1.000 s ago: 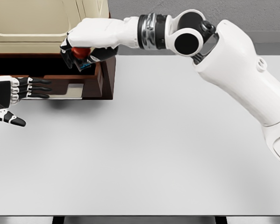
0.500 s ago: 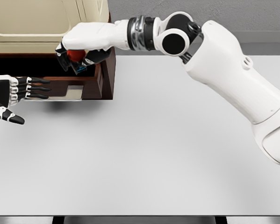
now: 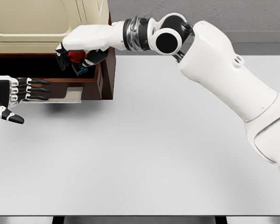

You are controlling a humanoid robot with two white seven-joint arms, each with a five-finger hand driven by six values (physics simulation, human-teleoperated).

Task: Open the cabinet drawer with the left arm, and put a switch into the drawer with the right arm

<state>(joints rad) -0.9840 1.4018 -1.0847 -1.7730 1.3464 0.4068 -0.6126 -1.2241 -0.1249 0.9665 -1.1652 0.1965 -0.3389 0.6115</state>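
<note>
right hand (image 3: 76, 51) clutching the switch (image 3: 75, 56) above the open drawer (image 3: 67, 86); left hand (image 3: 11, 95) spread, empty. release early, it strikes the drawer's wall.

White table (image 3: 144, 154), grey wall (image 3: 252, 14) behind.

Below the right hand (image 3: 76, 51) the open drawer (image 3: 90, 86) offers a gap — walled by its dark wooden side just right of the hand. Above it the cream cabinet (image 3: 41, 23) closes off the room. The left hand (image 3: 11, 95) blocks the drawer's front; the white table (image 3: 168, 154) lies bare.
</note>
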